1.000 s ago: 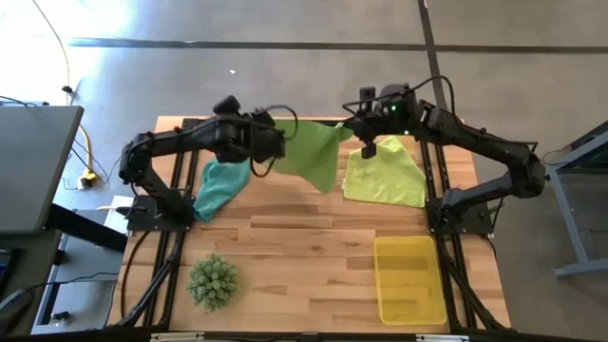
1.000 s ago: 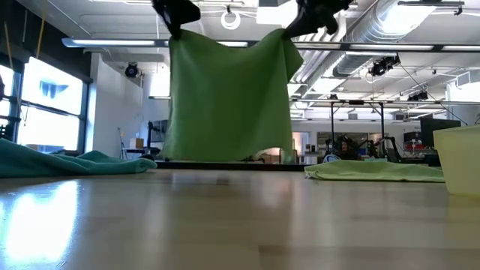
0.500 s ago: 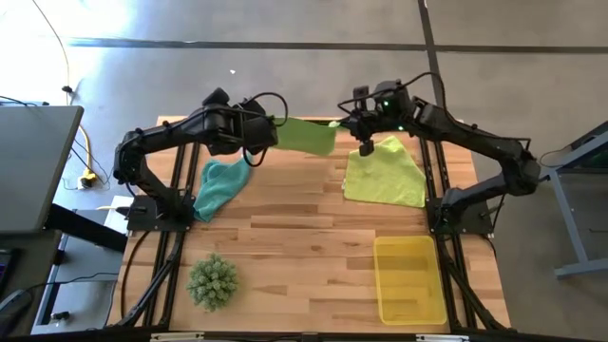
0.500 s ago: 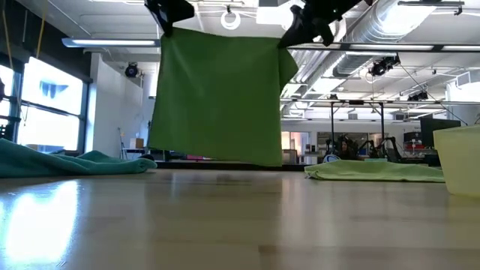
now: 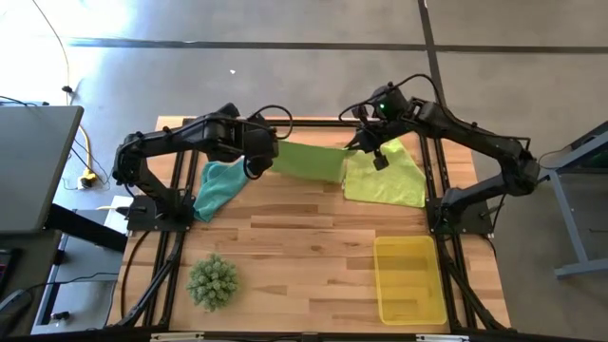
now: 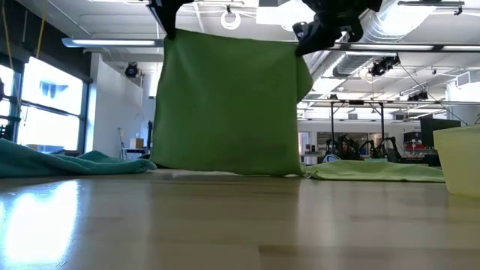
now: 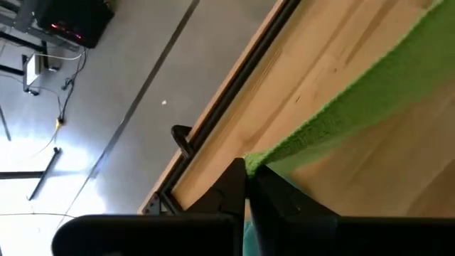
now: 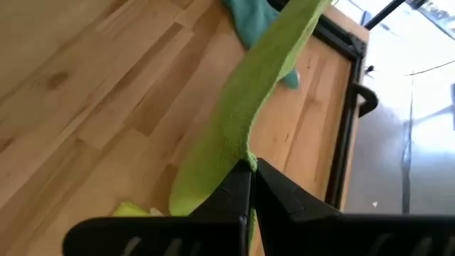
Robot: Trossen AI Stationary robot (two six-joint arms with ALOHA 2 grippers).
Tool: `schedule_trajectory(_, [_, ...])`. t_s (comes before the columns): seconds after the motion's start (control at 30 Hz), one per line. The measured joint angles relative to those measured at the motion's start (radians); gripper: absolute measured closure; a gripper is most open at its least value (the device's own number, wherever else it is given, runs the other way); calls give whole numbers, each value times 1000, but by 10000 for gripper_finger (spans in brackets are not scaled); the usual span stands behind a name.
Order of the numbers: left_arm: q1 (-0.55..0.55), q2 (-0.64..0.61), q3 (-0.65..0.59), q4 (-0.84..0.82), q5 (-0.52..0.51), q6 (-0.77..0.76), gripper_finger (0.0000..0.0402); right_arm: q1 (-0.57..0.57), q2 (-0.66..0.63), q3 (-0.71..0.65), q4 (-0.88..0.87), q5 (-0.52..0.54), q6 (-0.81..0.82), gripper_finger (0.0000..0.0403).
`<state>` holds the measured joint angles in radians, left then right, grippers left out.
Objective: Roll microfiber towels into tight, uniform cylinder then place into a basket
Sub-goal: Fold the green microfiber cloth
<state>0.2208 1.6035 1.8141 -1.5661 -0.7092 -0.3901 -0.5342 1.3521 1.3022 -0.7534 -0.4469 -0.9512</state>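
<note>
Green towel (image 6: 229, 101) is hanging as a flat sheet, top edge running left-right between the arms, bottom edge touching the table (image 5: 304, 237) at the back. Left gripper (image 5: 258, 163) and right gripper (image 5: 372, 150) are reaching inward above it, fingers clamped tight on the two top corners.

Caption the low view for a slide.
Both grippers, left and right, hold the bright green towel stretched, hem touching the table.
</note>
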Motion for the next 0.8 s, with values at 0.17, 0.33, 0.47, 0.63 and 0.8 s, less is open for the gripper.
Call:
schedule_trajectory(0.17, [29,-5,-1,-1,-12,8,399,-17,10,0,50,1,-16,402])
schedule_trajectory(0.33, [93,-12,-1,0,-57,8,399,-31,33,0,158,11,-1,402])
schedule_trajectory(0.47, [128,-13,-1,0,-157,-9,399,-32,57,1,219,154,-1,402])
schedule_trajectory(0.63, [135,-18,-1,1,-196,-43,399,-31,79,68,195,151,26,402])
schedule_trajectory(0.8, [111,-21,-1,0,-196,-37,399,-47,120,210,61,-44,71,402])
